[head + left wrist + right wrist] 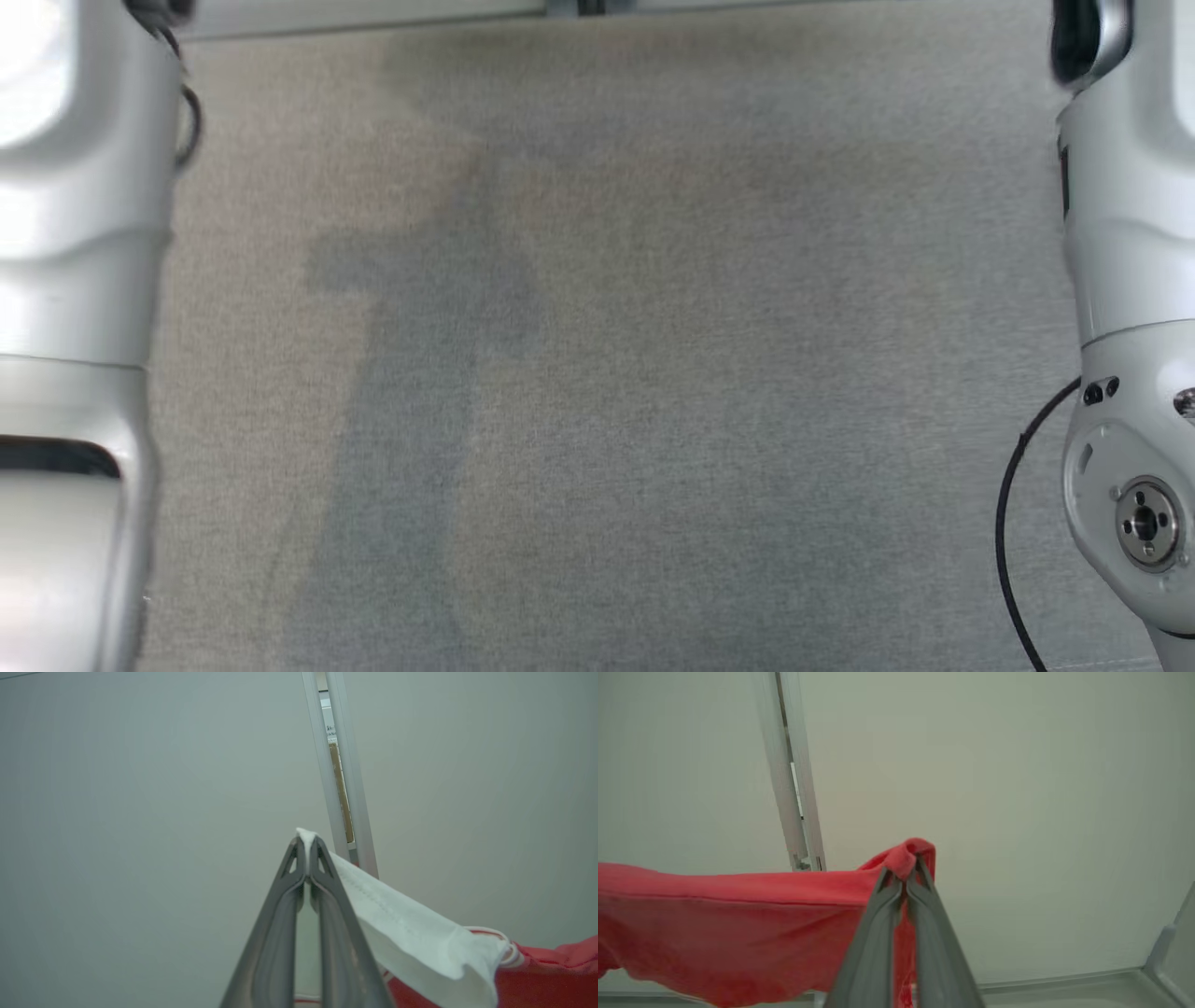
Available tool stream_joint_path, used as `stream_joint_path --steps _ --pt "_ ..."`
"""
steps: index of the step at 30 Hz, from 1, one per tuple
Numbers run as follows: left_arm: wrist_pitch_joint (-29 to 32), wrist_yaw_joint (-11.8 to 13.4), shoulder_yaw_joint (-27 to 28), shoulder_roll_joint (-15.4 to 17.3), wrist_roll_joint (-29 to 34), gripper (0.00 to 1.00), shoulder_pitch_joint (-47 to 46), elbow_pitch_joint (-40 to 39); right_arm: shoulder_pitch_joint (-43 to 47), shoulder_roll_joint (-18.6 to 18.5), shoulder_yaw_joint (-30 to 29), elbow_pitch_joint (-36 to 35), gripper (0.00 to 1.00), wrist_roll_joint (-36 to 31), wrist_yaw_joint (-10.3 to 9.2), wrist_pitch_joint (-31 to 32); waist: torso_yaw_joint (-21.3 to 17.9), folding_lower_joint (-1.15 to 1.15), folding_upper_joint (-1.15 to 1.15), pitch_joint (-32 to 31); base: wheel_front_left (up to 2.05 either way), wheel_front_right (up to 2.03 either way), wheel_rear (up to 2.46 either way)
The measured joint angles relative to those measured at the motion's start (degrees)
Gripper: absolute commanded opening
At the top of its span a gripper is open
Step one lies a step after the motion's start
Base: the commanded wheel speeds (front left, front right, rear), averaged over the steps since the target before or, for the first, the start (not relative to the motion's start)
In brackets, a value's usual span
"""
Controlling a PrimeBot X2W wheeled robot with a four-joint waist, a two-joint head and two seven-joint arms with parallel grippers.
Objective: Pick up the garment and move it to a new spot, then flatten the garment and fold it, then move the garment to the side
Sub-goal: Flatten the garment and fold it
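Observation:
The garment is red with a white part and striped trim. In the left wrist view my left gripper is shut on the white edge of the garment, which hangs off to the right into red cloth. In the right wrist view my right gripper is shut on a bunched red corner of the garment, and the cloth stretches away to the left, held up in the air. In the head view my two pale forearms stand at the left and right edges over the grey table.
The grey fabric-covered table carries soft shadows. A pale wall with a metal frame post stands behind. The same post shows in the right wrist view, with a table rim low at the right.

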Motion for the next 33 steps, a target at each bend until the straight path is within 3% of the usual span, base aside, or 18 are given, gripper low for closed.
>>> stream_joint_path --steps 5,11,21,33 --pt "-0.51 -1.0 1.01 -3.96 -2.81 0.0 5.84 4.75 2.22 -0.93 -3.21 8.37 0.0 -2.63 0.0 -2.09 1.79 0.0 0.0 5.51 0.0 0.0 0.0" --pt "-0.68 -2.55 2.76 -5.82 -4.11 0.0 13.95 4.75 6.2 -1.04 -4.3 12.55 0.0 -3.3 0.01 -2.74 4.06 0.01 0.0 10.87 0.0 0.0 0.0" --pt "-0.75 -4.52 7.42 -5.56 -3.48 0.0 27.1 -4.82 14.67 0.03 0.82 4.3 0.0 8.65 0.01 -2.97 5.35 0.0 0.0 11.95 0.0 0.0 0.0" --pt "-0.75 -5.87 13.03 -6.64 -4.54 0.0 58.14 -21.98 40.11 0.34 7.58 -10.91 0.0 21.5 0.01 -2.98 4.08 0.0 0.0 1.52 0.0 0.0 0.0"
